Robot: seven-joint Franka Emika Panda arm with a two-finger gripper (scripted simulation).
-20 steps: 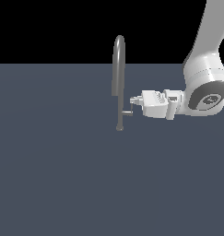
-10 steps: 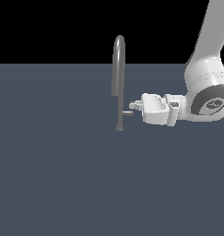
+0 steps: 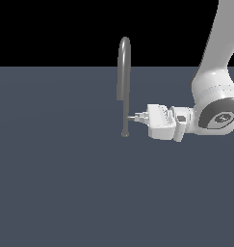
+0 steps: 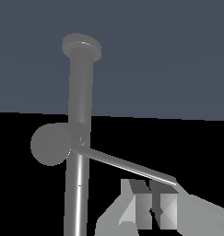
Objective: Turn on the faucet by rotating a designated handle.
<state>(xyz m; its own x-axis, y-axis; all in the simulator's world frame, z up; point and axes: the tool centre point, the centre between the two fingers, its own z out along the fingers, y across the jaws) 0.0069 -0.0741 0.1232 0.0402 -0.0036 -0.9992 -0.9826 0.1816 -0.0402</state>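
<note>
Reaching in from the exterior view's right, we are holding our hand (image 3: 212,103) level and pointing our gripper (image 3: 136,117) sideways at the faucet (image 3: 123,87). The faucet is standing upright on the dark grey floor (image 3: 56,183), near the middle of the scene, with its arched spout rising above the floor's far edge against the black background. Its small round base (image 3: 124,134) is sitting on the floor just below the level of our gripper.

In the exterior view our fingertips are lying just beside the lower stem, on its right side, and seem to be touching it or the handle there; the handle itself is visible from that angle as a short thin lever. In the wrist view the handle (image 4: 125,166) is showing clearly as a thin lever running out from the stem (image 4: 79,184) toward our fingers (image 4: 165,207), and its far tip is ending right at them. The two finger pads are sitting close together with only a narrow dark gap between them, so we are keeping the gripper nearly closed, and we cannot tell whether the lever's tip is pinched between them or only resting against them.
</note>
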